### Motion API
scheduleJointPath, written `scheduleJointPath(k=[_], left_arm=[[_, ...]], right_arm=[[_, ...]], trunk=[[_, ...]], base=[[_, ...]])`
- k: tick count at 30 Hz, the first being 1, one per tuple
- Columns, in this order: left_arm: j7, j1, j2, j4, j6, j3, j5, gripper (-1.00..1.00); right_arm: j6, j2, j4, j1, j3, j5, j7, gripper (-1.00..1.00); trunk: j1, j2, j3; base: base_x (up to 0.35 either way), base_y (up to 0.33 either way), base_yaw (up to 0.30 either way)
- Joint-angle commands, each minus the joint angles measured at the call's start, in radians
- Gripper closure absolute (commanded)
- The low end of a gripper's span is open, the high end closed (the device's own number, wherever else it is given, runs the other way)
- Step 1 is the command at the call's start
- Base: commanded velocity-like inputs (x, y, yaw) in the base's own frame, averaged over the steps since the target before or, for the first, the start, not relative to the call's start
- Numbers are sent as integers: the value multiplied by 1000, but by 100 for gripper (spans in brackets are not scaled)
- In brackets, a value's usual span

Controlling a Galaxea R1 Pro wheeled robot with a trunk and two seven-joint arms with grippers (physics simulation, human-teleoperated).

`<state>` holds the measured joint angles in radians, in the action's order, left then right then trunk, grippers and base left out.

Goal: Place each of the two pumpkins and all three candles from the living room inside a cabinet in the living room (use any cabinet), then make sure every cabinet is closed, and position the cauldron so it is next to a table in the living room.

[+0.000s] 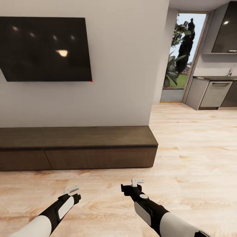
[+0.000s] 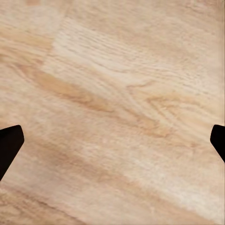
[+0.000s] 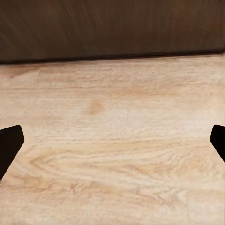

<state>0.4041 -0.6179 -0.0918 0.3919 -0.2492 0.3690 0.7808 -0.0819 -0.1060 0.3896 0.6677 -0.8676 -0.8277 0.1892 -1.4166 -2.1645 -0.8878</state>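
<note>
The cabinet (image 1: 75,148) is a long, low, dark-brown unit against the white wall, its flat drawer fronts all shut and its top bare. My left gripper (image 1: 73,192) hangs low over the wooden floor in front of it, open, fingertips (image 2: 9,143) spread wide with nothing between them. My right gripper (image 1: 130,186) is also open and empty, pointing toward the cabinet front (image 3: 112,28) a short way off. The pumpkins are out of view.
A dark wall-mounted TV (image 1: 44,49) hangs above the cabinet. To the right, pale wooden floor (image 1: 197,148) runs to a glass doorway (image 1: 184,56) with plants outside, and to grey kitchen cupboards (image 1: 214,93).
</note>
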Motion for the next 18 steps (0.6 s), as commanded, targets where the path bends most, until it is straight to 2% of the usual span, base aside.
scheduleJointPath(k=[1,9,18], left_arm=[[5,0,-2,3,-4,8,8,-100],[1,0,-2,3,-4,8,8,-100],[1,0,-2,3,-4,8,8,-100]], right_arm=[[-6,0,0,1,-8,-11,6,-100],[-6,0,0,1,-10,-10,6,-100],[-6,1,0,1,-10,-5,6,-100]], trunk=[[4,7,2],[35,63,27],[69,126,50]], base=[[0,0,0],[0,0,-10],[0,0,-81]])
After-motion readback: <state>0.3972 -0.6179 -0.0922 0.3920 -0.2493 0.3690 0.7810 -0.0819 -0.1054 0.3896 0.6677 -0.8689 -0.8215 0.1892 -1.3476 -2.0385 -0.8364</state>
